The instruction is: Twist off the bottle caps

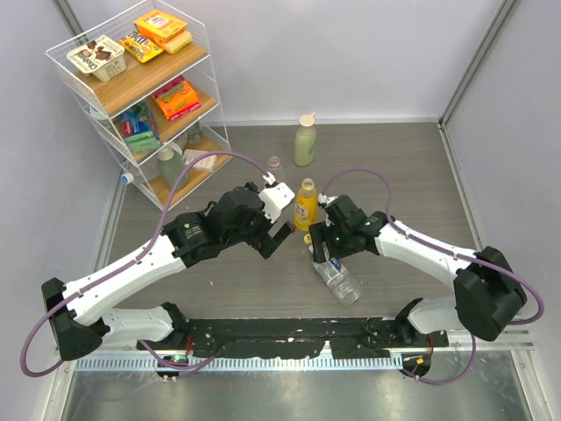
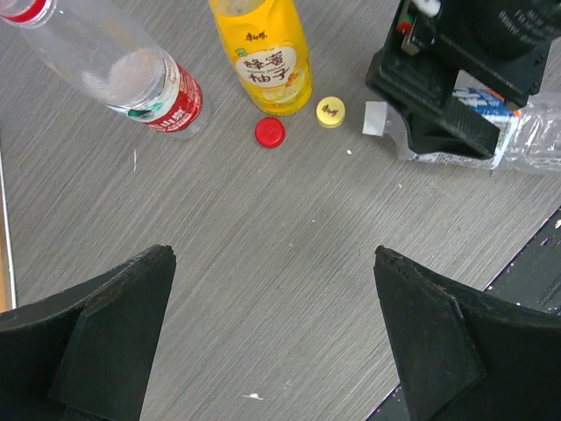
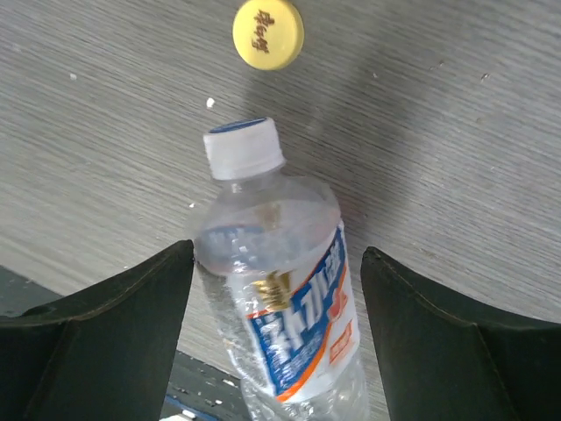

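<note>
A red cap and a yellow cap lie loose on the grey table beside the upright yellow juice bottle, whose neck is bare. A clear bottle with a red label stands to the left of them. A clear bottle with a blue label lies on its side, and a pale blue-white cap sits on its neck. My right gripper is open, with its jaws on either side of that bottle's shoulder and a gap on the right. My left gripper hangs wide open over bare table, with nothing in it.
A pale green bottle with a beige cap stands at the back. A white wire shelf rack with snack packs fills the back left. A black strip runs along the near table edge. The two grippers are close together.
</note>
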Robot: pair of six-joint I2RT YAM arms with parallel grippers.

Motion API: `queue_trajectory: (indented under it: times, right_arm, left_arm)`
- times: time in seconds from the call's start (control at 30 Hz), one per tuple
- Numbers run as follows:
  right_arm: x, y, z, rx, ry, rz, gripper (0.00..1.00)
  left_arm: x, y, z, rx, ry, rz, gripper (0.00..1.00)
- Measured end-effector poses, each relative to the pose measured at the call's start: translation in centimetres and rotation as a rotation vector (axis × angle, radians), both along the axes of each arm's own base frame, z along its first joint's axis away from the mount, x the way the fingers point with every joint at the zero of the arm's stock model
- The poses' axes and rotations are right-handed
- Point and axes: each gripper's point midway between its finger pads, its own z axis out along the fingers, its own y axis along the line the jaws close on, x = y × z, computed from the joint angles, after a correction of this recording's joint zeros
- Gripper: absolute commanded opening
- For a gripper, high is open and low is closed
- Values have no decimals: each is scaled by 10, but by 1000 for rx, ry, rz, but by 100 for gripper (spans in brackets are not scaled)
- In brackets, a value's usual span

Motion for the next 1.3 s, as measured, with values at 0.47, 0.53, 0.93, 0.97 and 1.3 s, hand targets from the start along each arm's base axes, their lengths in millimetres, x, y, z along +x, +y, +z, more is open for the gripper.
queue_trajectory:
  times: [0.47, 0.53, 0.93, 0.97, 1.3]
  right_arm:
    - [7, 4, -18, -174, -30, -53, 13]
    - [7, 3, -17, -174, -35, -59, 8]
    - [6, -24, 23, -155, -166, -150, 2]
    - [9, -27, 30, -148, -193, -169, 2]
    - [21, -56, 100, -54, -431, -327, 2]
  left_arm:
    - [1, 1, -2, 5, -1, 5, 100]
    - [1, 1, -2, 6, -2, 7, 100]
    - [0, 2, 3, -16, -3, 17, 100]
    - [0, 2, 3, -18, -3, 18, 100]
    - [-1, -2, 8, -51, -2, 14, 100]
